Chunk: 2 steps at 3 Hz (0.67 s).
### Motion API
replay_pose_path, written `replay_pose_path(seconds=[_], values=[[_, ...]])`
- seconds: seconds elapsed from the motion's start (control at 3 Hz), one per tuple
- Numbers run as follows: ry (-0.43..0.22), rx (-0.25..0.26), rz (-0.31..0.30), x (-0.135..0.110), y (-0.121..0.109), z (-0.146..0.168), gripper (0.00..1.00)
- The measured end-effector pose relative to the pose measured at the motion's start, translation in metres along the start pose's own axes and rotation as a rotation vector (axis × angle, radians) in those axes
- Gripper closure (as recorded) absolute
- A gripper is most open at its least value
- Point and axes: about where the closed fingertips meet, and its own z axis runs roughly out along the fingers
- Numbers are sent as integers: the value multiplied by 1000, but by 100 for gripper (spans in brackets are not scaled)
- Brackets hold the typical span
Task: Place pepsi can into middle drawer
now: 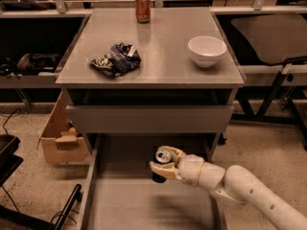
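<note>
My gripper is shut on the pepsi can, a dark blue can with a silver top, held upright. The white arm reaches in from the lower right. The can hangs over the back part of the middle drawer, a wide grey drawer pulled far out toward the camera, with a long flat floor and thin side walls. The can is above the floor, just in front of the cabinet's opening. Above it is the plain grey front panel of the upper drawer.
On the cabinet top lie a crumpled dark chip bag, a white bowl and an orange-red can at the back. A cardboard box stands on the floor at the left. Dark tables flank both sides.
</note>
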Motion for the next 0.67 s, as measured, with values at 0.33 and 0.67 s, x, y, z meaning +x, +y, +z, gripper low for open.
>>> replay_pose_path(seconds=[0.33,0.67], values=[[18,-62,31,53,25,27,100],[55,-101,48,95,50,48,100]])
